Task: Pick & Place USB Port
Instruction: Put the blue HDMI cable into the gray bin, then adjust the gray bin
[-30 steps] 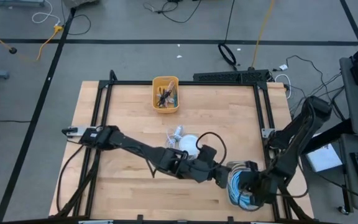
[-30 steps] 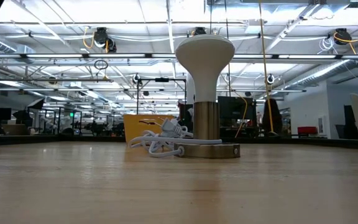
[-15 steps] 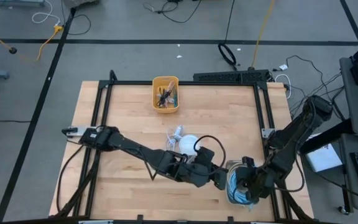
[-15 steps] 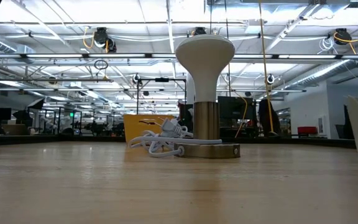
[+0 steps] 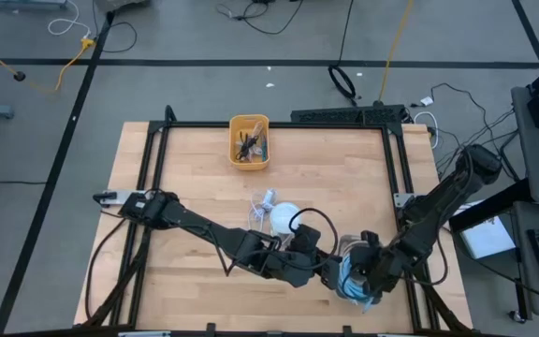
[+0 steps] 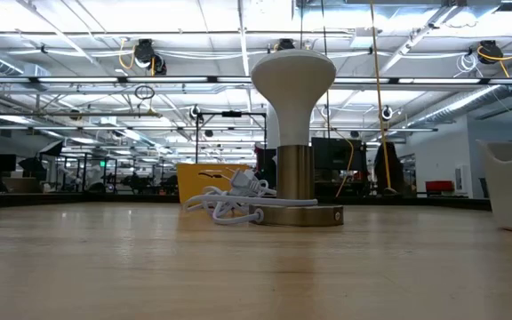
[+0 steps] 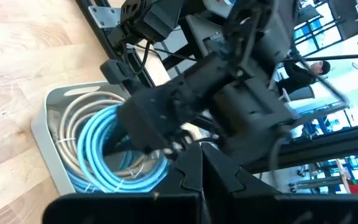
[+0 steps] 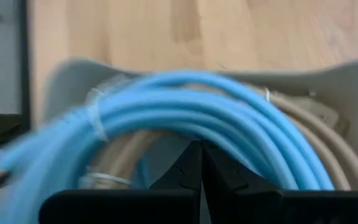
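On the wooden table point(image 5: 195, 178), the left arm stretches from the left edge toward the near right corner, where the left gripper point(image 5: 333, 273), fingers pressed together and empty, hovers beside a grey bin point(image 7: 47, 155) of coiled blue cable point(image 7: 107, 152) and beige cable point(image 7: 73, 121). A white lamp point(image 6: 293, 133) and a yellow bin point(image 5: 249, 141) stand nearer the middle and far edge. The right gripper point(image 5: 361, 277), fingers likewise together and holding nothing, sits over the cable bin.
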Available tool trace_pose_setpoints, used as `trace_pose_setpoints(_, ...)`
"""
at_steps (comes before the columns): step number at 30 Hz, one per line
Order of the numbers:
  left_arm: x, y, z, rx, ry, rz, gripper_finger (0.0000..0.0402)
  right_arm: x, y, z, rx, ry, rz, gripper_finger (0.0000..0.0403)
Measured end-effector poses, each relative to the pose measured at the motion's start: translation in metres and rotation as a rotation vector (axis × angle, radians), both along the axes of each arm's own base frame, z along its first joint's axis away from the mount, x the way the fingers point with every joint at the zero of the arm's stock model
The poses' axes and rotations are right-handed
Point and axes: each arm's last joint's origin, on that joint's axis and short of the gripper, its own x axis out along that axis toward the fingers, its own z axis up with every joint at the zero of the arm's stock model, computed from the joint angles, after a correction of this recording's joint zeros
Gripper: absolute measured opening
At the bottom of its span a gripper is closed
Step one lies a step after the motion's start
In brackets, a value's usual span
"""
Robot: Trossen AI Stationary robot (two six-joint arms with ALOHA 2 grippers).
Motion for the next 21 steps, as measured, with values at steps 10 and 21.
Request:
trace_pose_setpoints(10,-0.001,-0.003,0.0,-0.004,-0.001,-0.001,0.0,-0.008,0.002,-0.014,0.054,0.014,-0.027,0.0)
trace_pose_setpoints(21,-0.001,-0.003,-0.001,-0.001,0.007,0.0,0.0,-0.018,0.002,0.006,0.125,-0.083,-0.049,0.0)
